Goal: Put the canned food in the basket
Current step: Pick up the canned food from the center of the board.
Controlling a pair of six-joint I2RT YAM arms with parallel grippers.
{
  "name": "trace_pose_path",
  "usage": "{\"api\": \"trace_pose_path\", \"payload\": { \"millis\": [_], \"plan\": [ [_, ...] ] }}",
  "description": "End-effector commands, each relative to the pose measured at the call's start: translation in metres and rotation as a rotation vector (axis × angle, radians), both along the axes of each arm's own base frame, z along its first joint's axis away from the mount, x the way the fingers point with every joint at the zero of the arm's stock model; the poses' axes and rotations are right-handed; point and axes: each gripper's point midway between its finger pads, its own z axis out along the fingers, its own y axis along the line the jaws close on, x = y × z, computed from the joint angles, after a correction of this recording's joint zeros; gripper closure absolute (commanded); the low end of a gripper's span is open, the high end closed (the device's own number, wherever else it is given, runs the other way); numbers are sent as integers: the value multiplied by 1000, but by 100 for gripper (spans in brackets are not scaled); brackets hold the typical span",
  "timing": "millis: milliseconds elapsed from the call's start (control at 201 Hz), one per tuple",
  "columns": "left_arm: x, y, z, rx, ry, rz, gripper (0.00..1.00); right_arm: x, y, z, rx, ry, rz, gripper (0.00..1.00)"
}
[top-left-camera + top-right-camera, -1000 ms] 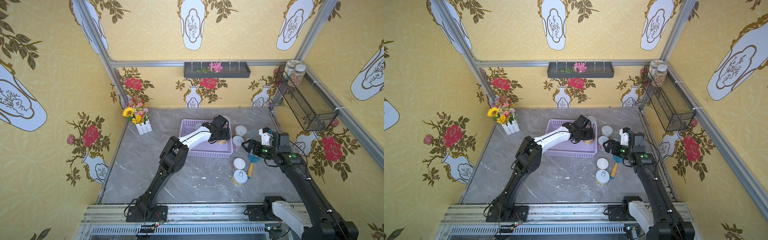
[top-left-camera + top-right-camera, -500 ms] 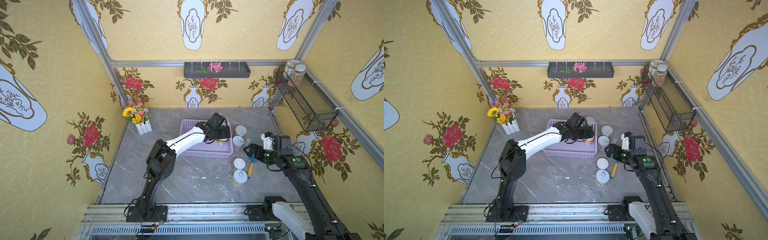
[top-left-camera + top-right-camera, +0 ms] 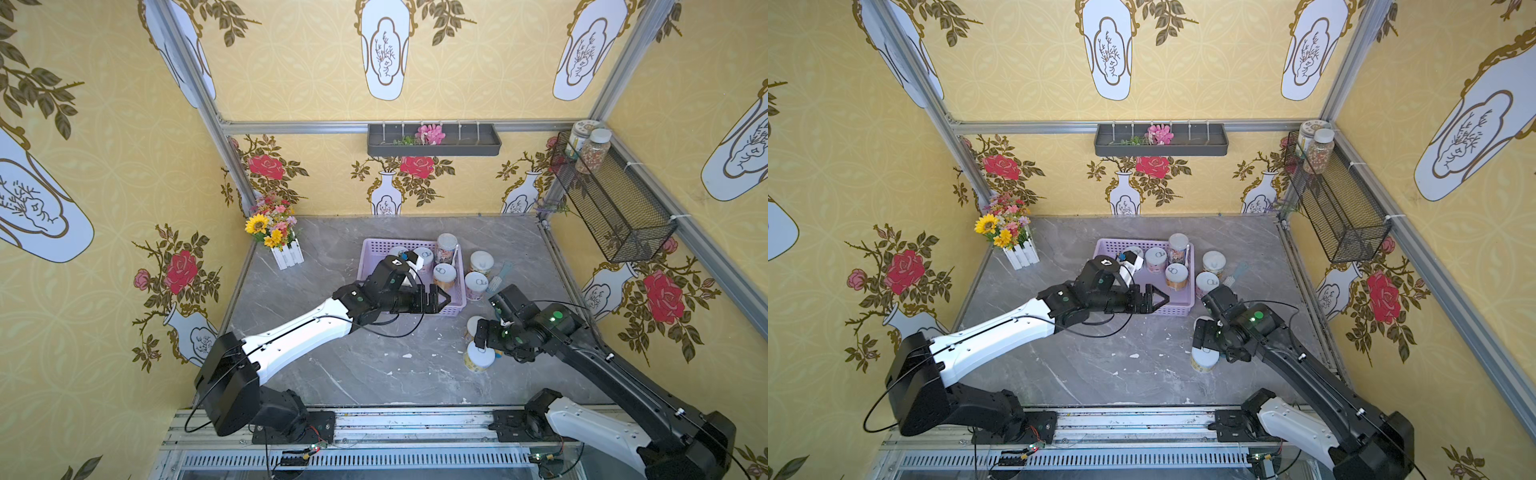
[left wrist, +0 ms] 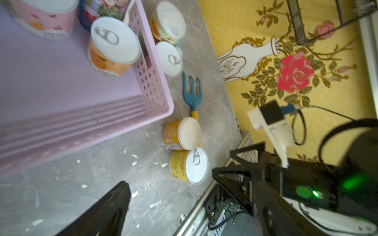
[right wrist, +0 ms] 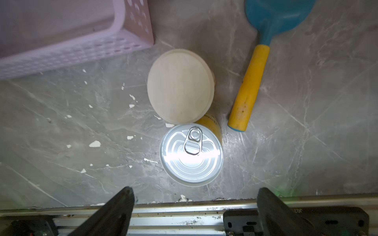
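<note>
Grey marble table (image 3: 332,374): lilac perforated plastic basket (image 3: 376,246) holds four pull-tab tins (image 3: 444,272), four more outside.
Left gripper (image 3: 441,298) wide, empty, at basket's 5 o'clock corner. Right gripper (image 5: 195,190) wide, empty, over yellow-label tin (image 5: 191,155) farther out at 5 o'clock.

Nearest the matt black fingers (image 5: 114,214), one can (image 5: 191,153) has a glossy ribbed metal lid; the can beyond (image 5: 180,85) has a matt cream top. The basket (image 5: 71,51) is perforated lilac plastic, the worktop (image 5: 61,122) marbled grey.
</note>
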Motion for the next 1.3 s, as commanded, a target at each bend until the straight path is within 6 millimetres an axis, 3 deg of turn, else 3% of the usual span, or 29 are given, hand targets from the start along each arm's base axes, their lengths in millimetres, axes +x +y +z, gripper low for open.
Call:
{"api": "trace_pose_path", "payload": {
  "millis": [0, 145, 284, 548, 763, 1291],
  "plan": [
    [-25, 6, -10, -22, 26, -42, 0, -1, 4, -7, -75, 12, -42, 3],
    [-49, 20, -25, -13, 73, -50, 0, 1, 19, -26, -66, 62, -23, 3],
    [-58, 30, -37, 7, 94, -44, 0, -3, 19, -41, -90, 119, -33, 3],
    [-60, 32, -45, 22, 103, -54, 0, -6, 18, -58, -102, 171, -50, 3],
    [-61, 32, -46, 28, 98, -60, 0, 4, 18, -66, -86, 178, -53, 0],
    [-62, 36, -49, 45, 95, -56, 0, 9, 13, -68, -96, 175, -42, 22]
  ]
}}
